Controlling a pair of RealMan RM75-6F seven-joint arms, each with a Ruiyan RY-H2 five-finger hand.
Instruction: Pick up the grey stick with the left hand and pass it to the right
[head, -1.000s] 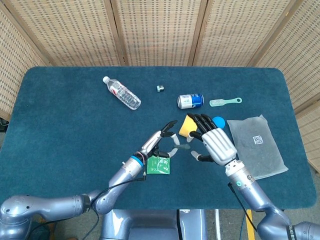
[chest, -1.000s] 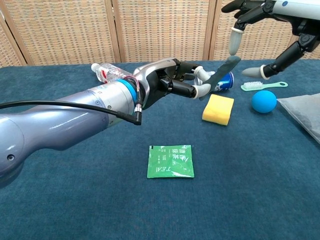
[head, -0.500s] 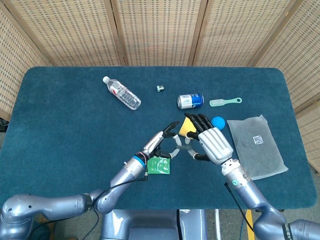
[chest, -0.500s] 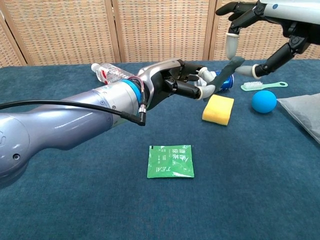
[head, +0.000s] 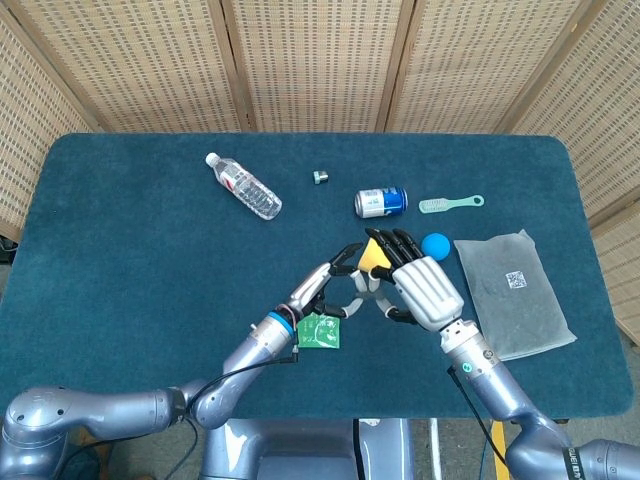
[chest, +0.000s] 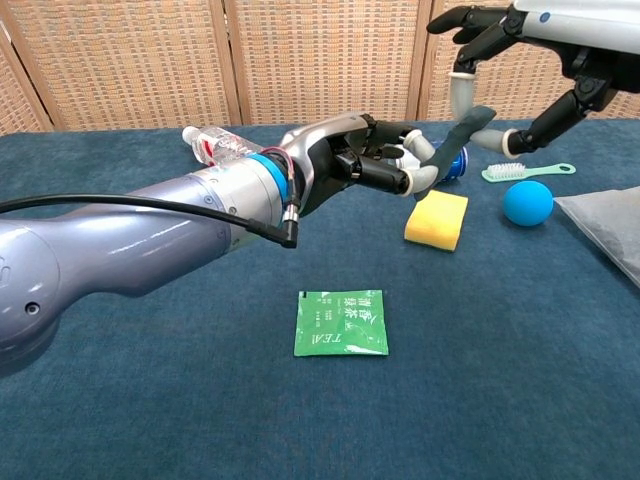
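Occlusion hides much of the handover: in the head view the grey stick (chest: 462, 137) shows only as a pale sliver between the two hands; in the chest view the right arm is cut off by the top and right edges, so its palm cannot be seen; the stick's lower end disappears behind the fingertips of the left hand (chest: 375, 165). The left hand pinches the stick's lower end between thumb and fingers, the remaining fingers standing clear of it; the stick slants up and to the right, held above the table (head: 120, 250) over the yellow sponge (chest: 436, 218). The right hand's fingers are spread and extended, one pale fingertip (chest: 461, 95) touching or lying just beside the stick's upper end; whether it actually grips the stick I cannot tell. On the cloth below lie a green tea packet (chest: 341, 322), a blue ball (chest: 527, 202), a blue can (head: 381, 201) partly hidden behind the stick in the chest view, a green brush (head: 450, 204), a water bottle (head: 243, 186) and a grey pouch (head: 512, 292).
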